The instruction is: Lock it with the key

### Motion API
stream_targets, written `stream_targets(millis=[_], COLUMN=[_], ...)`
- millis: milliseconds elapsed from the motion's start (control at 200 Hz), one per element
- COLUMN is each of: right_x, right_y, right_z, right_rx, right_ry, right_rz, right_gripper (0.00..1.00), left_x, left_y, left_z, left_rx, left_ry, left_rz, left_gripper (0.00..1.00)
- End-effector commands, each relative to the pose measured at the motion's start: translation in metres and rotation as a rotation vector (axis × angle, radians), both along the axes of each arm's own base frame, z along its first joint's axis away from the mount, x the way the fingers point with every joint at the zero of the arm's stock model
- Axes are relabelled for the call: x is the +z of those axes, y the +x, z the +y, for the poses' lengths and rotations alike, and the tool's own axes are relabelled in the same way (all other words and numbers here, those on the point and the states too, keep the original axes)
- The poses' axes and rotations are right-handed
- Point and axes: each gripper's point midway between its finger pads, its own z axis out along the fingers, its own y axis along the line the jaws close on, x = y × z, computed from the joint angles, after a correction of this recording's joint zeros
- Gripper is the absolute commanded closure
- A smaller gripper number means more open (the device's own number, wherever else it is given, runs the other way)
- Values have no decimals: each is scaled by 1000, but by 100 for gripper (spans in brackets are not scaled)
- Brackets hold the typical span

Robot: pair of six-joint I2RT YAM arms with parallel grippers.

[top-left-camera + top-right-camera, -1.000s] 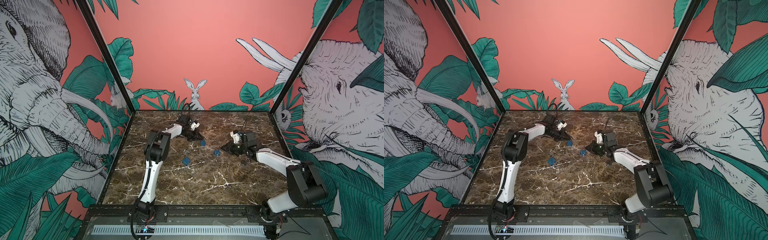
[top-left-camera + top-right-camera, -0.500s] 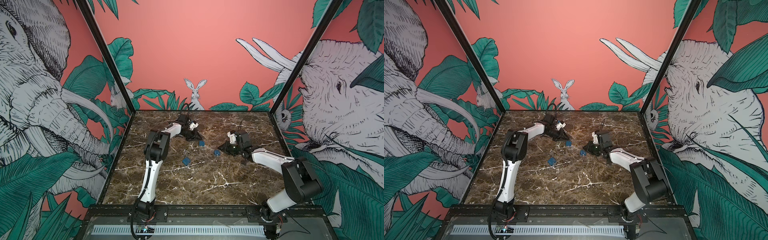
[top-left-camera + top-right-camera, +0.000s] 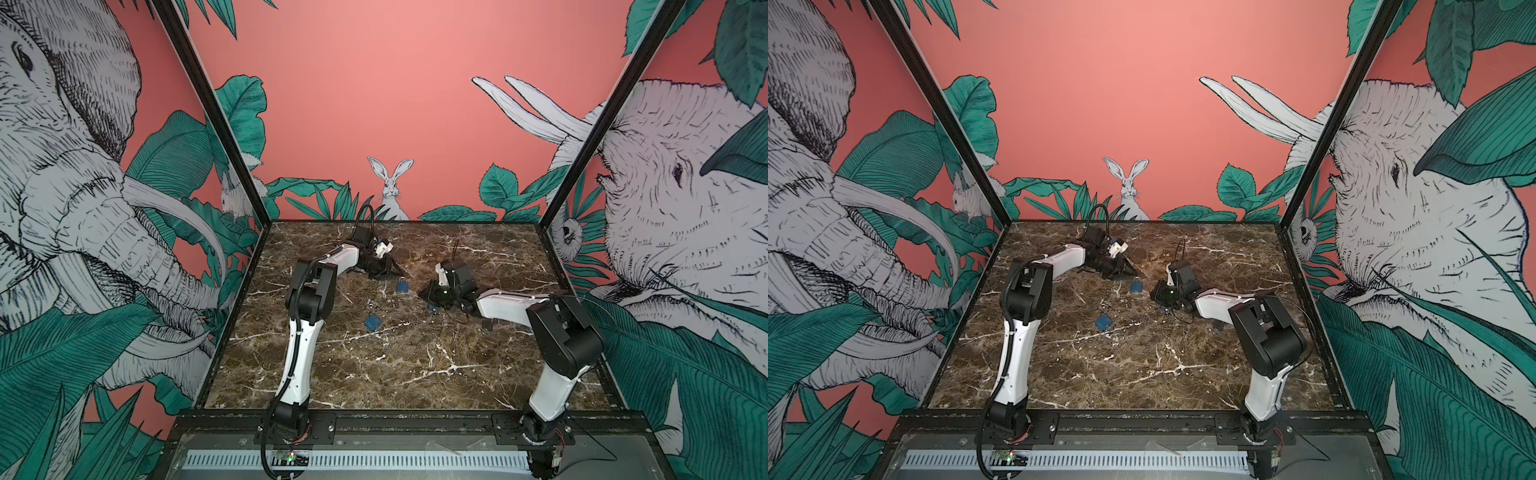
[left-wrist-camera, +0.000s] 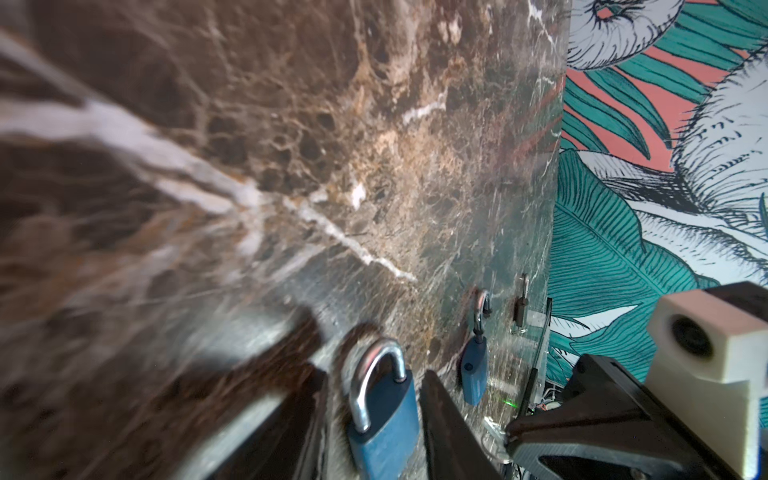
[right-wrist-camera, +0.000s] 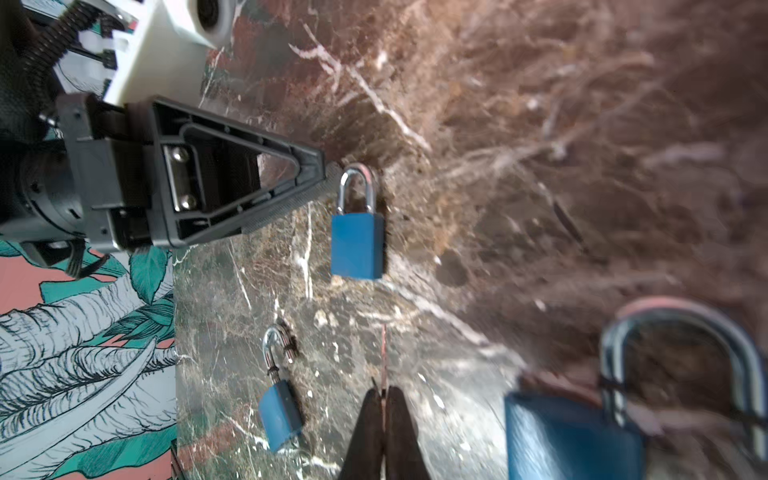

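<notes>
Dark brown marble table point(image 3: 374, 374), white veins. Coral walls point(image 3: 374, 104): green leaves point(image 3: 241, 108), elephants point(image 3: 83, 208), rabbit point(image 3: 390, 183) centre back.

Left gripper point(image 4: 370, 353) parted narrowly, fingers either side of blue padlock point(image 4: 384, 419), lower middle of wrist frame. Shackle closed, contact unclear. Second padlock point(image 4: 473, 374), shackle open, to its right. Small dark padlock further right.

Right gripper point(image 5: 384, 392) pressed shut, bottom centre of wrist frame. Thin reddish sliver point(image 5: 384, 353) at tips, unidentifiable.
</notes>
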Motion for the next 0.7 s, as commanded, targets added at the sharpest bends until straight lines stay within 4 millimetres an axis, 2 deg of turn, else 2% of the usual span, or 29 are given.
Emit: stream_targets(millis=[0, 240, 365, 520, 695], right_x=[4, -13, -18, -24, -36], right_y=[18, 37, 44, 47, 49], right_z=[6, 16, 12, 6, 5], right_rx=[-23, 1, -3, 8, 30], right_ry=[-5, -43, -62, -69, -86], right_rz=[-35, -10, -4, 18, 48], right_gripper=[100, 100, 100, 100, 100], left_x=[33, 103, 129, 144, 145], left_y=[11, 1, -17, -46, -67], left_z=[30, 70, 102, 124, 126], left_rx=[70, 228, 318, 370, 387], left_ry=[56, 36, 28, 17, -1], left_rz=[-71, -156, -181, -210, -194], left_gripper=[63, 62, 61, 60, 57])
